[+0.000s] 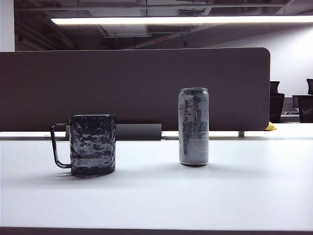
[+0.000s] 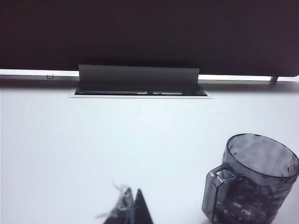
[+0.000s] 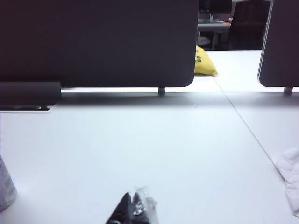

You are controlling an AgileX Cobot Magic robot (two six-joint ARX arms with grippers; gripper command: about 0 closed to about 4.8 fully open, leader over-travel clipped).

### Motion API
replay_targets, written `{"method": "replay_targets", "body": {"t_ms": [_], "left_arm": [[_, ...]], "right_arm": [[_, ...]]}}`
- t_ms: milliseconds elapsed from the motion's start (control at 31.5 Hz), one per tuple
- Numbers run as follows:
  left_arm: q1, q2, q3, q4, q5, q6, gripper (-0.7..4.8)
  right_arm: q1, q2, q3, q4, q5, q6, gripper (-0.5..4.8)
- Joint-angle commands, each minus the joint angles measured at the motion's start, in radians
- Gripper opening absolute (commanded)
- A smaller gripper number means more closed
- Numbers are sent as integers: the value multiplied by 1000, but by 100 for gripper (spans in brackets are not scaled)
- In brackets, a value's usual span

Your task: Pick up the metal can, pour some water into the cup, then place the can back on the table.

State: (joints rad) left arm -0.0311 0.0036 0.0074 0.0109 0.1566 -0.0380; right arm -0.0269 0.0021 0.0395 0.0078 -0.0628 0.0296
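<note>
Silver metal can upright on surface, right of cup. Left tool, right tool closed, empty, near edge. I judge pour done; nothing left.

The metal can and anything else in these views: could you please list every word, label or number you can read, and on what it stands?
Nothing is legible in any view.
metal can: blocks of small black print, too small and blurred to read.
yellow object behind the partition: a dark mark, unreadable.
cup: no text.
left gripper and right gripper: no markings visible.
</note>
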Motion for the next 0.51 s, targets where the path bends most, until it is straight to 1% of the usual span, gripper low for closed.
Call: {"method": "replay_targets", "body": {"t_ms": [32,222,349,508], "left_arm": [[2,0,2,11,2,1,-5],[2,0,2,11,2,1,-5],[2,0,2,11,2,1,-5],[2,0,2,12,2,1,-5]], "right_arm": [[0,0,-4,19,5,5,-5],[0,0,-23,24,5,31,-5],[24,0,-27,23,5,30,-5],[25,0,-29,23,4,30,-5]]}}
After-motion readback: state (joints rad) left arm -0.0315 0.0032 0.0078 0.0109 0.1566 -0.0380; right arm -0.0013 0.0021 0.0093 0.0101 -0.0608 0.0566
